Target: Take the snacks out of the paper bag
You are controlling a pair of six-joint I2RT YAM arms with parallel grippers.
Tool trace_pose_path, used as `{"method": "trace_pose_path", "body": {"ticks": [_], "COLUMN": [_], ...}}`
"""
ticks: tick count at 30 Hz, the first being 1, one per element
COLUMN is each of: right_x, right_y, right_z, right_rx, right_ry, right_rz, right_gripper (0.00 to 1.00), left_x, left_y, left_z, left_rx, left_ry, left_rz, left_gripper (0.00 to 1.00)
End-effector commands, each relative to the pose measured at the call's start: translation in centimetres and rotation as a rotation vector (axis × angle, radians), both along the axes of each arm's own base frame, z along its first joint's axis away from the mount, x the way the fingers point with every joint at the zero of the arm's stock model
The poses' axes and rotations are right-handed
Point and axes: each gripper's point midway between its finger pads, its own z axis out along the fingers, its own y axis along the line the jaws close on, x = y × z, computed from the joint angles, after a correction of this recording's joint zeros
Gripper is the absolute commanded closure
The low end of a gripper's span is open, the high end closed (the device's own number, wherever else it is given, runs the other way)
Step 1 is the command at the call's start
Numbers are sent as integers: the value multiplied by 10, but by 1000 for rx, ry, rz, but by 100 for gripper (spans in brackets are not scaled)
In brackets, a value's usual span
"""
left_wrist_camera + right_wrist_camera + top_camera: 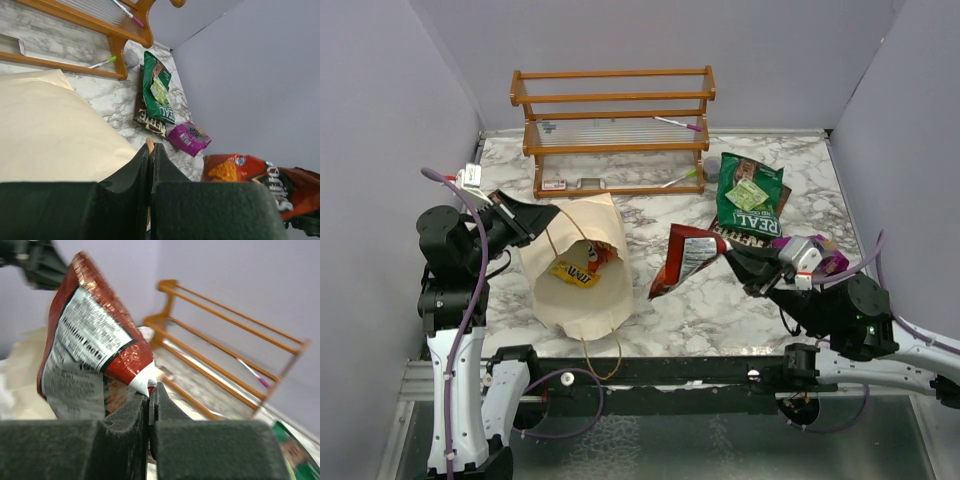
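The paper bag [582, 300] lies on its side on the marble, mouth toward the arms, with a yellow packet [574, 273] inside. My left gripper [553, 213] is shut on the bag's tan cord handle [148, 144] at its upper rim. My right gripper [729, 253] is shut on a corner of an orange-red snack packet [684, 259], which hangs just right of the bag above the table. More snacks lie at the right: a green one [752, 196] on a brown one [149, 122], and a purple one [189, 137]. In the right wrist view the red packet [90, 347] rises from the closed jaws.
A wooden rack [615, 120] with pens and small items stands at the back. Grey walls close in the left, back and right sides. Bare marble [710, 305] lies between the bag and my right arm.
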Motion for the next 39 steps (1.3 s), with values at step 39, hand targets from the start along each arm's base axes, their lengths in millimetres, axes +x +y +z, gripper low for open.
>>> {"method": "trace_pose_path", "body": {"ticks": [39], "right_x": [290], "right_y": [48], "right_z": [-197], "right_rx": [-435], "right_ry": [49], "right_rz": [-145], "right_gripper": [98], "left_x": [0], "left_y": [1], "left_z": [5], "left_rx": [-14], "left_ry": [-11], "left_rz": [14], "left_gripper": [100]}}
